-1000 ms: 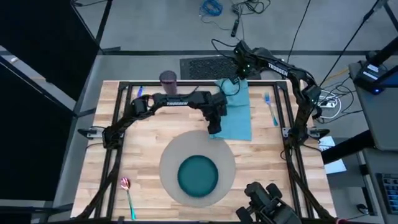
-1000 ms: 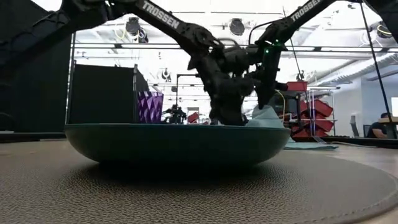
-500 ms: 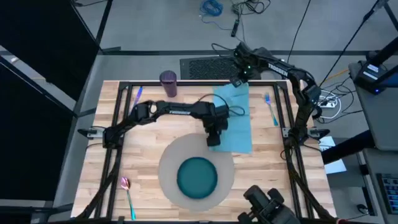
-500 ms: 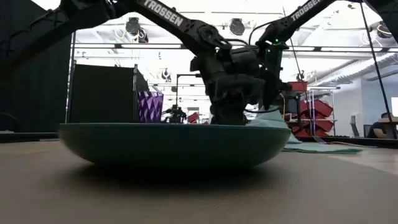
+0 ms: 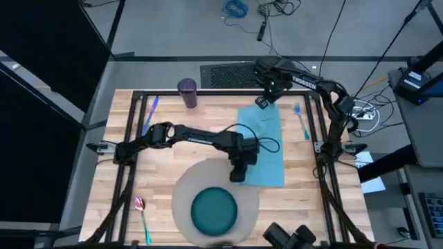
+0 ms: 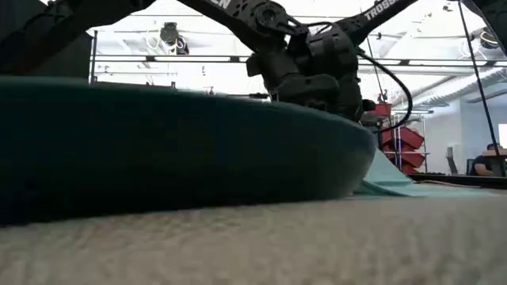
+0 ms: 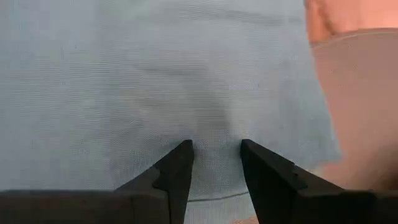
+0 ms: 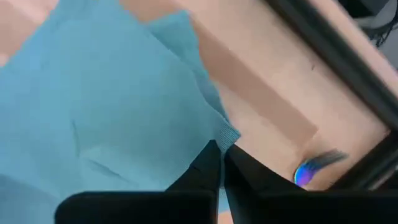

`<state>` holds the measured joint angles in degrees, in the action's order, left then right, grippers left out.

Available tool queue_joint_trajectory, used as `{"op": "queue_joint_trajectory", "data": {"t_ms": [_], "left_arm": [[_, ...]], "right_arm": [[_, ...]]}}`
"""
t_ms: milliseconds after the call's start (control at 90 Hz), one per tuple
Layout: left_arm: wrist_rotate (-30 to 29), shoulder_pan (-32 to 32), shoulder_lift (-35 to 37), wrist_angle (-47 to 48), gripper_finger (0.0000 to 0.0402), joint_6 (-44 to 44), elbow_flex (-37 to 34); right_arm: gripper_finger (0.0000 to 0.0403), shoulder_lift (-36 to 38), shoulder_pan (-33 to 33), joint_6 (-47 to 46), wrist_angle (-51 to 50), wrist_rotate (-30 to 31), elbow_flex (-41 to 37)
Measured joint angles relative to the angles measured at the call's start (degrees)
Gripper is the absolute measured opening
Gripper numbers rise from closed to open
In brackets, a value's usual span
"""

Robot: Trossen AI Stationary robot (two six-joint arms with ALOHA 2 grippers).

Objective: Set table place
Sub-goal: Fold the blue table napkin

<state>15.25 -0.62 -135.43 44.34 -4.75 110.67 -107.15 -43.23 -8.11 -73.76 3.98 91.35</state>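
High view, left to right: spoon [image 5: 142,215] by the table's [image 5: 173,155] near-left corner, purple cup [image 5: 187,92] at the back, teal plate [image 5: 212,211] on the grey mat [image 5: 184,190]. Left gripper [image 5: 237,171] presses its parted fingers onto the light blue napkin [image 5: 266,142]; right gripper [image 5: 261,102] pinches the napkin's far corner. Fork [image 5: 300,119] lies just beyond.

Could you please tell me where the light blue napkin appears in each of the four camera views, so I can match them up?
High view: napkin lies right of centre, between the two grippers.
Low view: a pale strip at the right, behind the teal plate.
Left wrist view: napkin fills most of the picture, beyond the fingers.
Right wrist view: napkin covers the left part.
Shared landmark: the grey mat, bordering the napkin in the high and left wrist views.
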Motion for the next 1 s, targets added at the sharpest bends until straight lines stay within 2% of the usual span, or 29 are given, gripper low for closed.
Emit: {"op": "queue_joint_trajectory", "data": {"t_ms": [167, 300, 567, 733, 867, 1000], "left_arm": [[-6.3, 0.5, 4.3, -0.9, 0.0125, -2.1, 0.3], [-5.8, -0.1, 7.7, -0.5, 0.0125, -2.0, 0.6], [-8.2, -4.3, 9.8, 11.4, 0.0125, -3.5, 0.5], [-8.2, -8.8, 9.8, 12.4, 0.0125, -3.7, -0.1], [-5.2, -12.4, 9.8, 11.4, 0.0125, -5.4, -0.1], [3.7, -16.7, 9.8, 7.4, 0.0125, -6.5, -0.1]], "right_arm": [[0.0000, 0.0, 1.1, -1.2, -1.6, 2.1, 0.0], [0.0000, 0.0, 1.0, -1.7, -1.6, 2.1, 0.0], [0.0000, 0.0, 1.0, -1.8, -2.7, 2.1, -0.5], [0.0000, 1.0, 0.4, -1.2, -3.2, 2.0, -5.0], [0.0000, 4.2, -1.3, 0.0, 1.9, 2.0, -11.9], [0.0000, 8.1, -3.0, 0.9, 7.9, -1.7, -18.6]]}}
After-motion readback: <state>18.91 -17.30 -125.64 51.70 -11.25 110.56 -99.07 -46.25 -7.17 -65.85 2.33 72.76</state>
